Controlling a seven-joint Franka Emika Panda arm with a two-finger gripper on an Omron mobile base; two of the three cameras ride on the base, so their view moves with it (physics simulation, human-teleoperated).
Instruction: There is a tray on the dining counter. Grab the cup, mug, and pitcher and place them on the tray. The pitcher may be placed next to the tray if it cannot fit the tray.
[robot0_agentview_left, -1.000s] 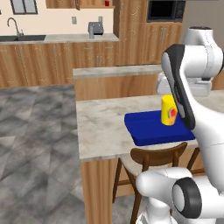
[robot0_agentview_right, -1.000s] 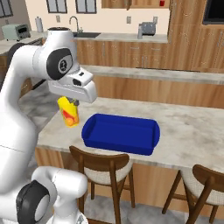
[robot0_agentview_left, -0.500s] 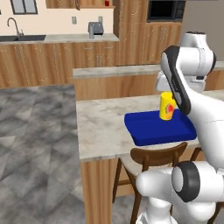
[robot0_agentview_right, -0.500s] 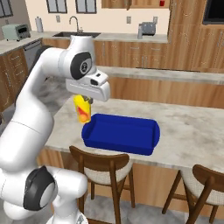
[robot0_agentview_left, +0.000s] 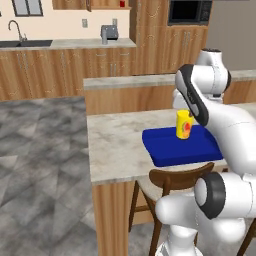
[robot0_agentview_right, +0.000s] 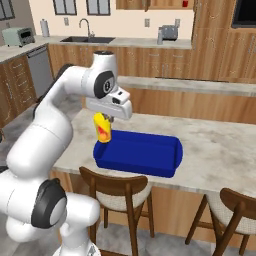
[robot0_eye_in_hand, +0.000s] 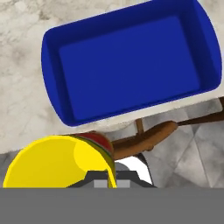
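The cup (robot0_agentview_right: 102, 128) is held clamped in the gripper (robot0_agentview_right: 106, 120), hand pointed down short of the tray, by the counter's front edge.

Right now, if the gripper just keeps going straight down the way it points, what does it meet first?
Probably the counter's front edge. The gripper, shut on the cup, points down near the tray's end. The hand view looks into its bare floor, but the cup's base would likely come down short of it, though depth is unclear.
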